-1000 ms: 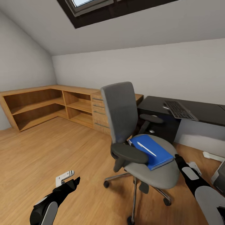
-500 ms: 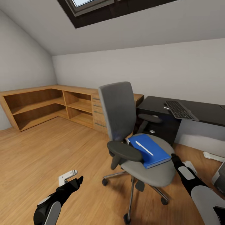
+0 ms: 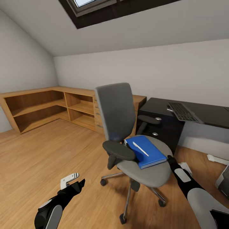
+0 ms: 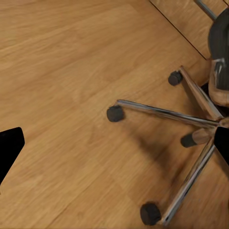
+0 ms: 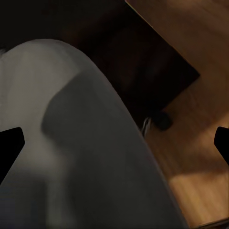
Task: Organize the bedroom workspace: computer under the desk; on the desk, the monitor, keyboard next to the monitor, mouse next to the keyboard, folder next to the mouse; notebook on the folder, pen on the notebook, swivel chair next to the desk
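Observation:
The swivel chair (image 3: pixel 116 111) stands mid-room on the wood floor, its grey seat (image 3: pixel 152 173) turned toward the desk (image 3: pixel 206 114). A blue folder (image 3: pixel 144 152) lies flat on the seat with the white pen (image 3: pixel 140 148) on top of it. On the black desk top rests the keyboard (image 3: pixel 183 112). My right gripper (image 3: pixel 170 158) is open and pressed against the seat's edge, the grey seat (image 5: pixel 71 157) close between its fingers. My left gripper (image 3: pixel 75 180) hangs open low over the floor, near the chair's star base (image 4: pixel 191 119). The notebook, mouse and monitor are out of view.
A light wooden shelf cabinet (image 3: pixel 47 108) runs along the left and back walls. The black drawer unit (image 3: pixel 159 128) sits under the desk's left end, just behind the chair. A grey case corner (image 3: pixel 224 181) shows at the right edge. Open floor lies to the left.
The chair has rolled left and away from me, turning slightly, with folder and pen riding on it. My right arm followed, staying against the seat. The left gripper barely moved.

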`<state>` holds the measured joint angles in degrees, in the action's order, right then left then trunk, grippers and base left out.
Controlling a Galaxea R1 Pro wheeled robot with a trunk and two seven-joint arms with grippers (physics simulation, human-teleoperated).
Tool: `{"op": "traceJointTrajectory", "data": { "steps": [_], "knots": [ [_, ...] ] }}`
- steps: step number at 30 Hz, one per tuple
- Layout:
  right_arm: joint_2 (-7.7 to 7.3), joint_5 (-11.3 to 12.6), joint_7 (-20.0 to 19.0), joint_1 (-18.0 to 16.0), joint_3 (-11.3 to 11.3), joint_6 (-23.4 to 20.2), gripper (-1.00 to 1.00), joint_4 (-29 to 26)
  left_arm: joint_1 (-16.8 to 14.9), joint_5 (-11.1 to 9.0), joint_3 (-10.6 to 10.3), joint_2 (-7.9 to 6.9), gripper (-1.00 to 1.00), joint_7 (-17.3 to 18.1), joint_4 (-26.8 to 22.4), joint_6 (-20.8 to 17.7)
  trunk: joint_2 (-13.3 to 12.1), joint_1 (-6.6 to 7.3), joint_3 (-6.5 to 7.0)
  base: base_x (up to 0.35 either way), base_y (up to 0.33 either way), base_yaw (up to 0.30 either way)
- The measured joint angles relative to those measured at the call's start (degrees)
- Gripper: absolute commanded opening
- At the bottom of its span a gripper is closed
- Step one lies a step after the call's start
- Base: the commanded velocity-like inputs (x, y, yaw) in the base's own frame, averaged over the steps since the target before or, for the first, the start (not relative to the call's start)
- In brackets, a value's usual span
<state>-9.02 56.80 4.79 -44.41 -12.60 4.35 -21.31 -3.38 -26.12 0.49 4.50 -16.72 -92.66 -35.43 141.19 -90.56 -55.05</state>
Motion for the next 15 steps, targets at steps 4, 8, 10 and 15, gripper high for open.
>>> {"op": "traceJointTrajectory", "data": {
  "steps": [4,8,10,15],
  "knots": [
    [0.03,-1.61,-0.03,-0.01,-0.50,0.10,1.00,-0.08,0.01,0.01,0.01,0.03,1.00,0.00,0.00,0.05,0.00,0.00,0.00,0.000,0.000,0.217],
    [0.04,2.04,-0.01,-0.01,-0.03,0.23,1.00,-0.08,0.01,0.00,0.02,0.03,1.00,-0.01,-0.01,0.01,0.00,0.00,0.00,0.000,0.000,0.268],
    [0.04,1.98,-0.08,-0.01,-0.05,0.22,1.00,-0.11,0.01,0.00,0.02,0.03,1.00,-0.04,0.04,-0.01,0.00,0.00,0.00,0.000,0.000,0.275],
    [0.03,1.89,-0.10,-0.01,-0.10,0.22,1.00,-0.28,0.02,0.07,0.02,0.03,1.00,-0.08,0.06,0.00,0.00,0.00,0.00,0.000,0.000,0.276]
  ]
}}
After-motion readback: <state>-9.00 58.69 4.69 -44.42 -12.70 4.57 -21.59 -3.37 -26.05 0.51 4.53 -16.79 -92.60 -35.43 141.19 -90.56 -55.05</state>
